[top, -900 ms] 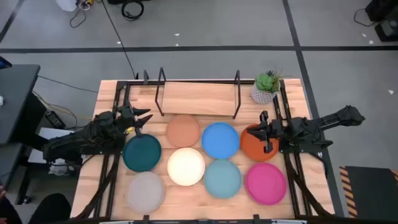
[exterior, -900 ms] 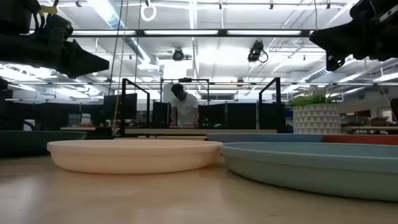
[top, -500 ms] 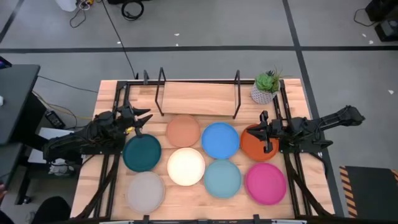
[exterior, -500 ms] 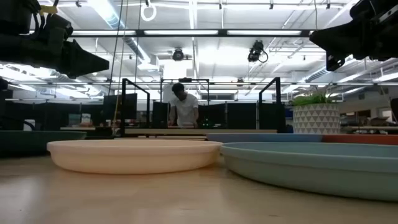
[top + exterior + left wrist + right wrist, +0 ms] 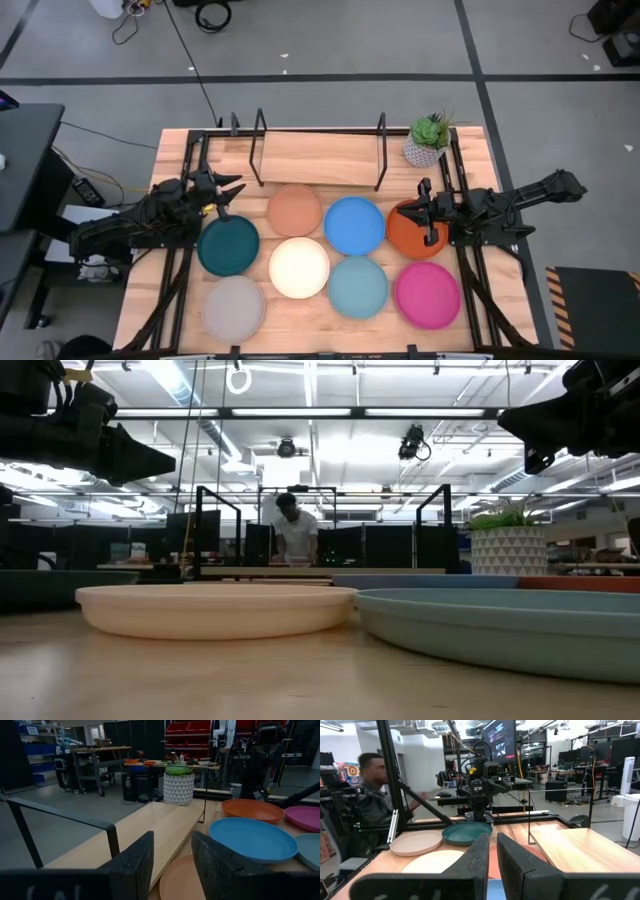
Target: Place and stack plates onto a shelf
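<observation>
Eight plates lie flat on the slatted table: peach (image 5: 295, 210), blue (image 5: 354, 225), orange (image 5: 413, 232), teal (image 5: 228, 246), cream (image 5: 299, 267), pale blue (image 5: 358, 287), magenta (image 5: 427, 295) and grey (image 5: 234, 308). The shelf (image 5: 318, 160), a light board with black loop uprights, stands bare at the far edge. My left gripper (image 5: 234, 188) hovers open just beyond the teal plate's far rim, pointing at the peach plate (image 5: 180, 880). My right gripper (image 5: 420, 212) hovers above the orange plate, its fingers (image 5: 480, 855) apart by only a narrow slit.
A potted plant (image 5: 428, 140) in a white pot stands at the shelf's right end. Black frame rails run along the table's left (image 5: 185, 200) and right (image 5: 462, 190) sides. A person (image 5: 292, 530) stands beyond the table's far edge. Bare wood shows between the plates and the shelf.
</observation>
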